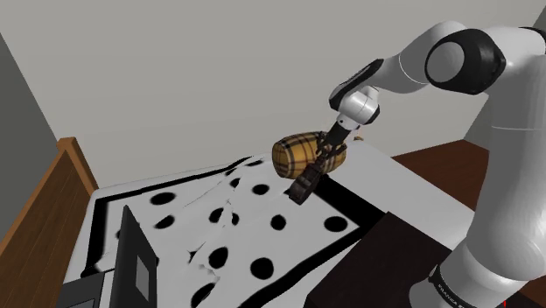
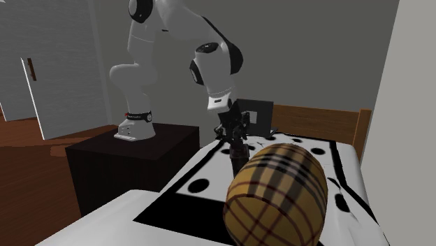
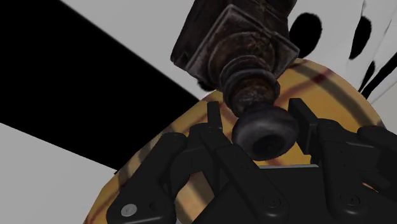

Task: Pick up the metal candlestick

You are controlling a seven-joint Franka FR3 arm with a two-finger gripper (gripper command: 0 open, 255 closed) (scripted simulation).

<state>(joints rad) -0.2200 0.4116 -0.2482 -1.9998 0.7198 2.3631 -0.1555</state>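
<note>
A dark, tarnished metal candlestick [image 3: 236, 48] with a square base and a turned stem is clasped at its knobbed end by my black gripper [image 3: 261, 126]. In the shoulder view the gripper [image 1: 327, 154] holds the candlestick [image 1: 303, 186] tilted, base pointing down over the spotted bed cover [image 1: 262, 236]. In the second exterior view the candlestick [image 2: 237, 148] hangs below the gripper [image 2: 230, 128], close above the bed; I cannot tell whether its base touches. A tan plaid bolster pillow [image 1: 296, 155] lies right beside the gripper.
The plaid bolster [image 2: 276, 199] rests on the white bed with black spots and a black border. A wooden headboard [image 2: 318, 120] and a dark flat box [image 1: 137, 255] stand at the bed's far end. The dark stand [image 2: 133, 157] adjoins the bed.
</note>
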